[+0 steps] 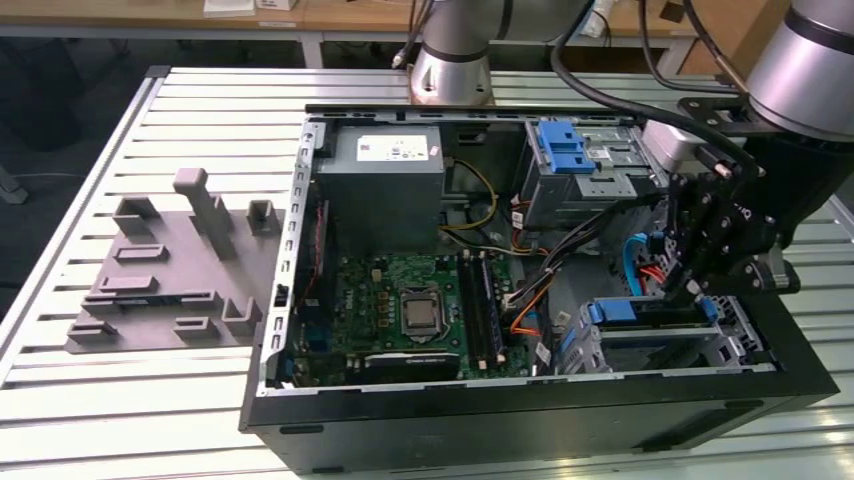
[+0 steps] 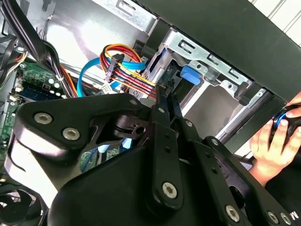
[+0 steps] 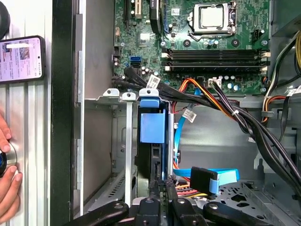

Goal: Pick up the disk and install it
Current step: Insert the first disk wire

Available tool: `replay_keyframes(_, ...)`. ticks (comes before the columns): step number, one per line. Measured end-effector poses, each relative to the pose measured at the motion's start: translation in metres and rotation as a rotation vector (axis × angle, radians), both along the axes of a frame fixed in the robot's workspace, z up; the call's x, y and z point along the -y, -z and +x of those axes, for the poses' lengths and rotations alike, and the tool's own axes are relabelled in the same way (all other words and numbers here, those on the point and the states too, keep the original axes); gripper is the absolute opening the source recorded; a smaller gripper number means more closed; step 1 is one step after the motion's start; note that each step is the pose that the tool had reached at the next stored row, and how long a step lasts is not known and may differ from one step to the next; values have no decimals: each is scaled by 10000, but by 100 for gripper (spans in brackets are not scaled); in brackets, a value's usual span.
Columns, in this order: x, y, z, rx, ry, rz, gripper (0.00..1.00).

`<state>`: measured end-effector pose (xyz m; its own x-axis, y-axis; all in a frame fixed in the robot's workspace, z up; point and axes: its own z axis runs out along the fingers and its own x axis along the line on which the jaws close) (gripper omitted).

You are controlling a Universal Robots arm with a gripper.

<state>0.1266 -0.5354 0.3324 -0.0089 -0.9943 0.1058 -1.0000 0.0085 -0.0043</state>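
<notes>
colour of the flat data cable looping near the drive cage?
Light blue. The data cable shows best in the second wrist view, curving beside the red-and-yellow wire bundle.

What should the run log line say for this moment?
step: install | disk: on edge in drive cage | gripper: at disk's outer end

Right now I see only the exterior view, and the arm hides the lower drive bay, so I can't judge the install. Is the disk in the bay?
Observer: Yes. In the first wrist view the silver hard drive with its blue plastic rail frame stands edge-on inside the silver metal bay, with the tool at its near end.
Operator: Any cable near it?
Observer: The flat blue data cable's black connector sits beside the bay, apart from the drive.
Operator: Anyone close?
Observer: A person's hand rests outside the black case wall.
</notes>
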Motion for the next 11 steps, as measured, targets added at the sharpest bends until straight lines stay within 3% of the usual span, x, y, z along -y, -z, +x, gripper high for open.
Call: replay_keyframes(11,17,3,14,-90,259,8,16)
